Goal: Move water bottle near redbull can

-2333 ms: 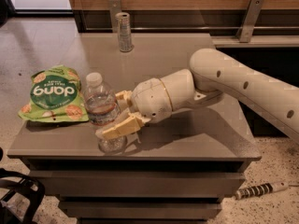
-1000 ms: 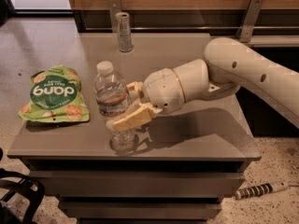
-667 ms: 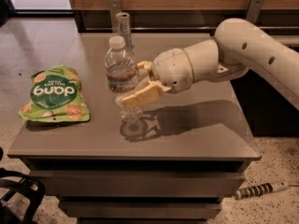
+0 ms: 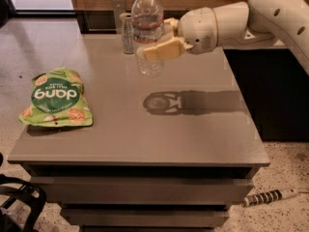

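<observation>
The water bottle (image 4: 147, 18), clear with a white cap and a reddish label band, is held upright in the air above the table's back part. My gripper (image 4: 161, 41) is shut on its middle, reaching in from the right. The redbull can (image 4: 127, 33), slim and silver-grey, stands upright on the table at the back, just left of the bottle and partly behind it. The bottle's base hangs clear of the tabletop, and its shadow lies nearer the table's middle.
A green snack bag (image 4: 57, 97) lies flat on the left of the grey table (image 4: 193, 134). A wooden wall panel runs behind the table. A dark chair part (image 4: 19, 202) and a striped cable (image 4: 270, 197) lie on the floor in front.
My gripper has carried the bottle up off the table from the front left toward the back, ending right beside the can. The can and the bag have not moved.
</observation>
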Controlling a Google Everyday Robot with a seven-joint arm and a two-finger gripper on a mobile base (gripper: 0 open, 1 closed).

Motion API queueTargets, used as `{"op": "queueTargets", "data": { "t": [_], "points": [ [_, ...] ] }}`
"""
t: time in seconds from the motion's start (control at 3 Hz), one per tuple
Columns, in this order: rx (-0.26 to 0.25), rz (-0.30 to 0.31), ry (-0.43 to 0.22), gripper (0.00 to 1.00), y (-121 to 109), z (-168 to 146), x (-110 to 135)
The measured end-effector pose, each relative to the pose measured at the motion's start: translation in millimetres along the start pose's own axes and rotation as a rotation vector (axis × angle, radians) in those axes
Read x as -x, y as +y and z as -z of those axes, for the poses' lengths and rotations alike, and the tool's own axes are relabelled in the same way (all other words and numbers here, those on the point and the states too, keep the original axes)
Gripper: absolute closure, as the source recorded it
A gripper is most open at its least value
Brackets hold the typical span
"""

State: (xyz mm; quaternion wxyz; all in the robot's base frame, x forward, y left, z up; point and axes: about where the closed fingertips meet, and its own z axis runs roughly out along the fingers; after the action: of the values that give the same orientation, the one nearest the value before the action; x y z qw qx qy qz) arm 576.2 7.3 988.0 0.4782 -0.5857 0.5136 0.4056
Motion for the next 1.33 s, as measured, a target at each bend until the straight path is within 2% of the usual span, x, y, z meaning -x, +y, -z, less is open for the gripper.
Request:
{"op": "queueTargets", "data": {
  "t": [0.33,0.67,1.0,1.33],
  "points": [
    [-0.136,-0.016,0.065,1.00,-43.0,22.3,14.6],
    [-0.247,-0.058,0.129,1.00,-81.1,40.6,16.3],
    [-0.353,-0.098,0.166,1.00,-116.4,58.7,3.7],
    [-0.353,-0.099,0.167,1.00,-117.0,57.6,2.9]
  ]
}}
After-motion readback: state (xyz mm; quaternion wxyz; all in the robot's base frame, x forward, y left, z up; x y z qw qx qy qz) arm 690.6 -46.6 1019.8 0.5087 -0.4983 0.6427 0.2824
